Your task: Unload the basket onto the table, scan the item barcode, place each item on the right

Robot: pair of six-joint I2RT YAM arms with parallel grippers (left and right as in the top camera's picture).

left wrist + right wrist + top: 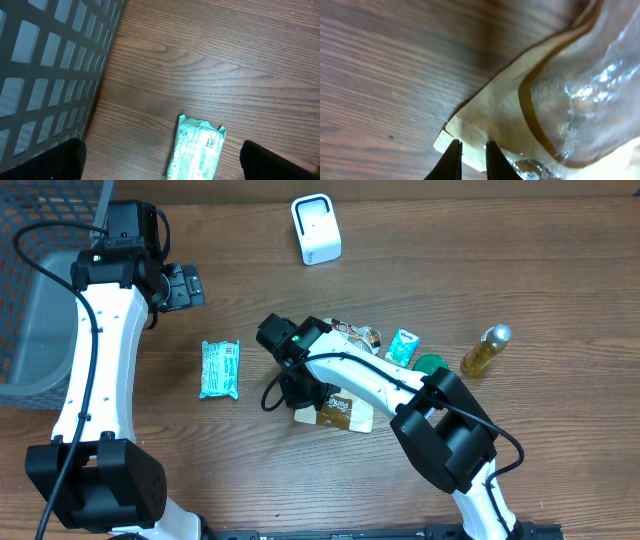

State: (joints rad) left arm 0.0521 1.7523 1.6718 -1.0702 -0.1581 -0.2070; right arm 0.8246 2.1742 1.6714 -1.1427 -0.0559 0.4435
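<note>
Two fingers of my right gripper [470, 159] sit almost pressed together, pinching a corner of the tan pouch [510, 105], which lies on the table [560, 480] at centre frame overhead. Left of it rests a teal packet [220, 369]. Further up, my left gripper [185, 285] hangs spread wide, empty. A white scanner [316, 228] stands at the top edge. I judge this the pick-up step; next the pouch must rise and face its barcode to the scanner.
</note>
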